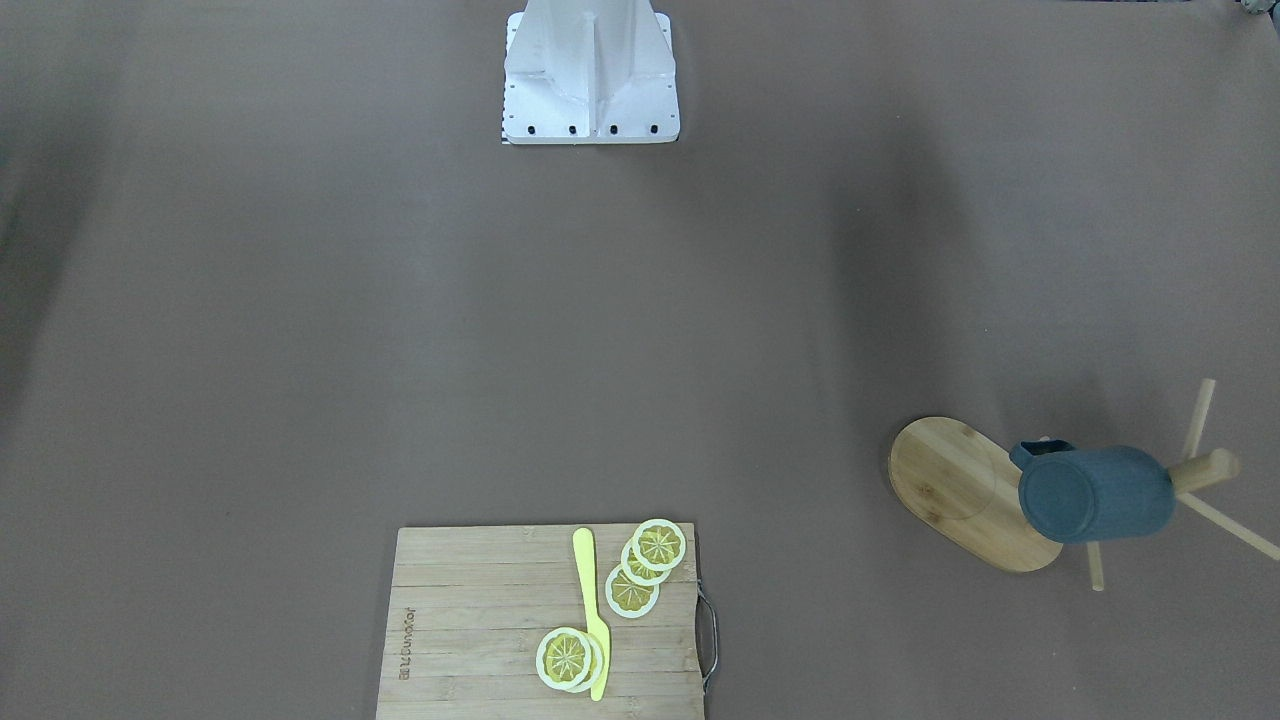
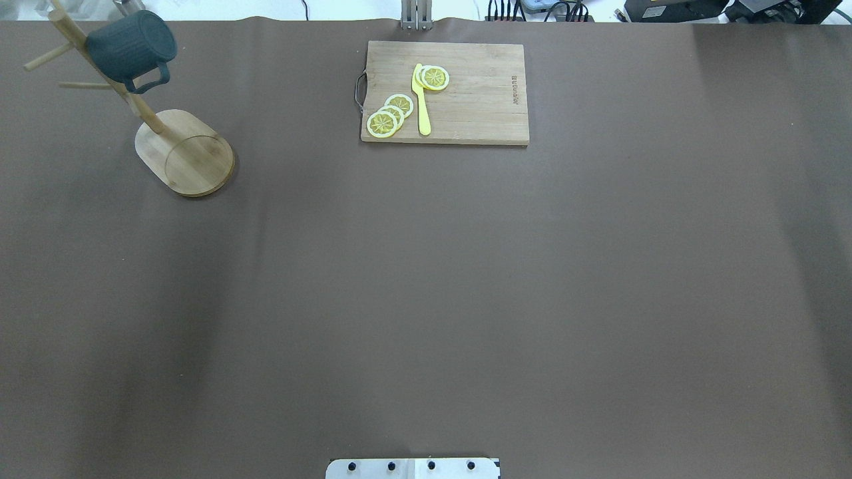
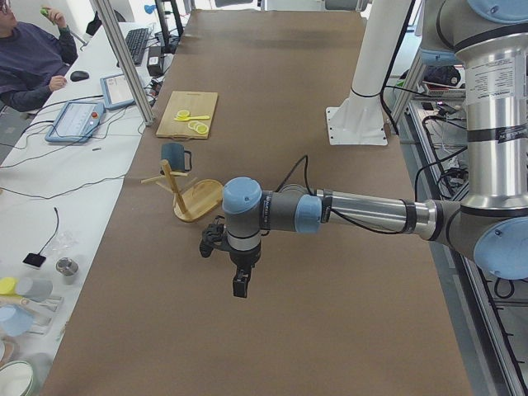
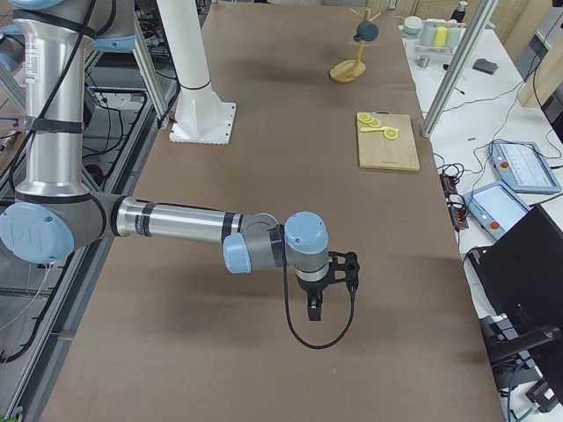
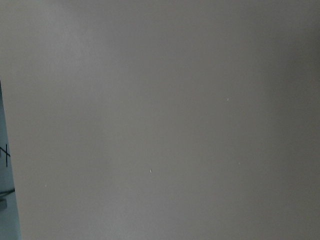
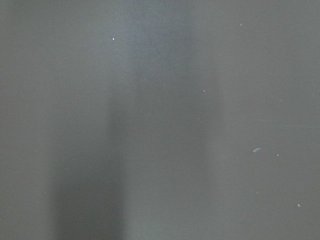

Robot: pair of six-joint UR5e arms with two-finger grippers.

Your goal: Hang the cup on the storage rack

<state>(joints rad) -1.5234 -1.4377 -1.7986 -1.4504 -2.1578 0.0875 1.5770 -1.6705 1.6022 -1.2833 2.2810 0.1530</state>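
Observation:
The dark teal cup [image 1: 1095, 495] sits over a peg of the bamboo storage rack [image 1: 950, 490], its bottom facing outward. In the overhead view the cup [image 2: 131, 45] sits high on the rack [image 2: 193, 156] at the table's far left corner. Both arms stay away from it. My left gripper [image 3: 240, 285] points down over bare table near the rack [image 3: 198, 200] and cup [image 3: 173, 154]; I cannot tell if it is open or shut. My right gripper [image 4: 317, 312] hangs over the table's other end, state unclear. Both wrist views show only brown table.
A slatted cutting board [image 2: 479, 93] with lemon slices [image 2: 389, 116] and a yellow knife [image 2: 421, 100] lies at the far middle. The white robot base [image 1: 590, 75] stands at the robot's edge. A person [image 3: 29, 66] sits at a side desk.

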